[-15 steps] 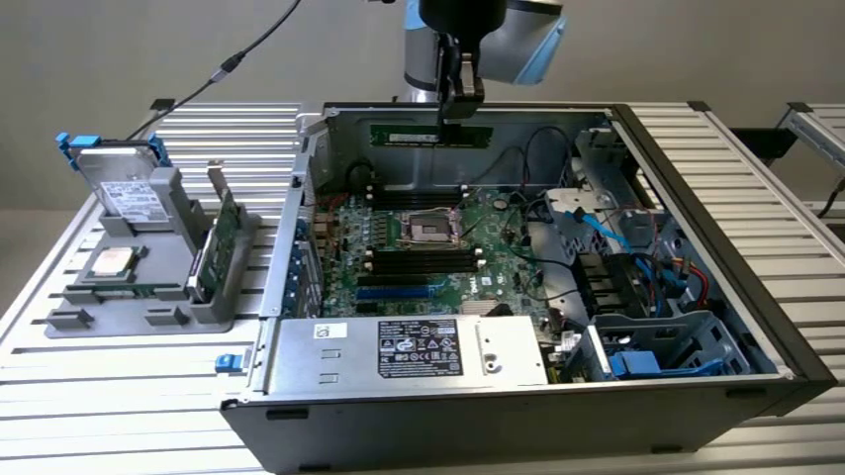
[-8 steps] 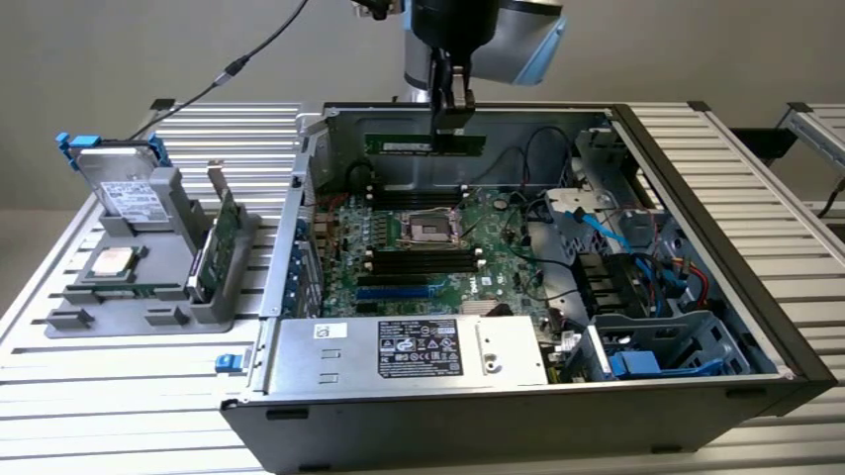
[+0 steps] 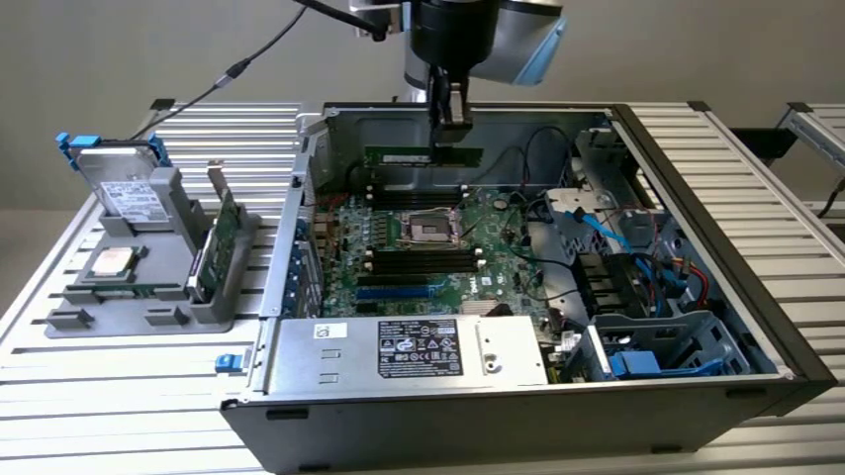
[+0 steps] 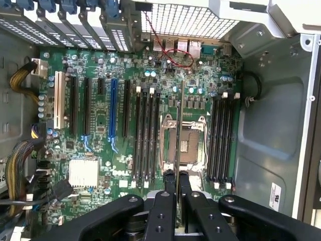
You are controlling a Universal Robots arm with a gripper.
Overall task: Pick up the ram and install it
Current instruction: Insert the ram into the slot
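Note:
The ram (image 3: 420, 155) is a long thin green stick hanging level above the motherboard (image 3: 496, 242) inside the open computer case. My gripper (image 3: 453, 136) is shut on its middle, coming straight down from above. In the wrist view the ram (image 4: 178, 125) appears edge-on as a thin dark line between my fingertips (image 4: 169, 182), over the processor socket (image 4: 184, 143). Empty black memory slots (image 4: 148, 135) lie on one side of the socket and another bank (image 4: 220, 135) on the other. The stick is clear of the board and touches no slot.
A grey holder tray (image 3: 79, 322) at the exterior view's left carries a hard drive (image 3: 129, 193), a silver processor (image 3: 110, 261) and a green expansion card (image 3: 222, 242). The power supply (image 3: 410, 351) spans the case front. Blue cables and a drive cage (image 3: 660, 346) fill the case's right part.

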